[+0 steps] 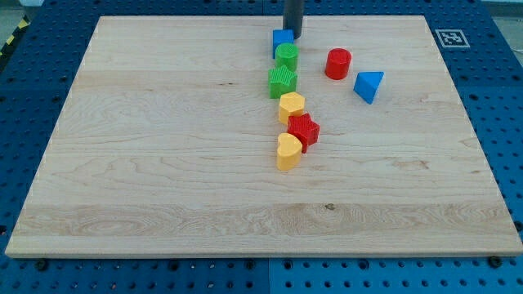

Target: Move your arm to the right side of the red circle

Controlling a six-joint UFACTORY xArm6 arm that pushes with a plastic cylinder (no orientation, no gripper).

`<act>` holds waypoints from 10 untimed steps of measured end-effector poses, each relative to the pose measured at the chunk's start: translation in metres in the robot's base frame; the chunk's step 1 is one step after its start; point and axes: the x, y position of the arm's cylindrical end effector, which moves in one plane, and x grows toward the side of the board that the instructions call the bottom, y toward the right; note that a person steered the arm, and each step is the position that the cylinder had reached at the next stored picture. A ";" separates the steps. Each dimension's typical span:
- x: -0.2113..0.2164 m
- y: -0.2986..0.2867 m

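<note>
The red circle [337,63] stands on the wooden board [163,147] at the view's upper right of centre. My tip [294,36] is near the view's top, to the left of the red circle and a short way above its level. The tip is right beside the upper right of the blue cube [282,40]; I cannot tell whether they touch. A gap of bare board lies between the tip and the red circle.
Below the blue cube runs a column: green circle [286,55], green star [282,81], yellow hexagon [292,106], red star [304,130], yellow heart [288,152]. A blue triangle [368,86] lies at the red circle's lower right.
</note>
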 end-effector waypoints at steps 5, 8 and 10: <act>-0.008 0.073; 0.092 0.245; 0.115 0.224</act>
